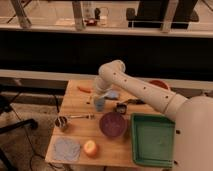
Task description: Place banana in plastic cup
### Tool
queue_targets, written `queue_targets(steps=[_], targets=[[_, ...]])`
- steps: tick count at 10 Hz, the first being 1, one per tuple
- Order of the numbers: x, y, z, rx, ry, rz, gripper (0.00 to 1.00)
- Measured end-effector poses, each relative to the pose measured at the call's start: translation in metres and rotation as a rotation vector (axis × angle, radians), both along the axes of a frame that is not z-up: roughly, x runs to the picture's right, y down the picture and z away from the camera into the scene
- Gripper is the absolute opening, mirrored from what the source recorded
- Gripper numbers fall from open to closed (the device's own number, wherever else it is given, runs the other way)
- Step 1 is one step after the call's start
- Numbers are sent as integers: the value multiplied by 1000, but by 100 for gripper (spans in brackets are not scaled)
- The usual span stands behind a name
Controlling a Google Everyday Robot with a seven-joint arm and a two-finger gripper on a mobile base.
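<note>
Office: glass partition (50, 12), rolling chair (160, 12), end effector (100, 96) over table (75, 105).

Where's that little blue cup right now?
The cup stands near the middle of the table, left of the bowl and below the carrot. The tool hangs right over it.
</note>
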State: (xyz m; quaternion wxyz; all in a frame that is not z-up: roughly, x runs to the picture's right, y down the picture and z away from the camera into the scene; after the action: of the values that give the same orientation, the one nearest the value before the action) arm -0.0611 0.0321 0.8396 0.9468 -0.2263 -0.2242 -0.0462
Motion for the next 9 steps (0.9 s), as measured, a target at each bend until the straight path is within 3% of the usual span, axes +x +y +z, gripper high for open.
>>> queue_targets(steps=[4, 9], targets=[[14, 9, 16, -16, 38, 11, 0], [17, 11, 20, -29, 52, 17, 0]])
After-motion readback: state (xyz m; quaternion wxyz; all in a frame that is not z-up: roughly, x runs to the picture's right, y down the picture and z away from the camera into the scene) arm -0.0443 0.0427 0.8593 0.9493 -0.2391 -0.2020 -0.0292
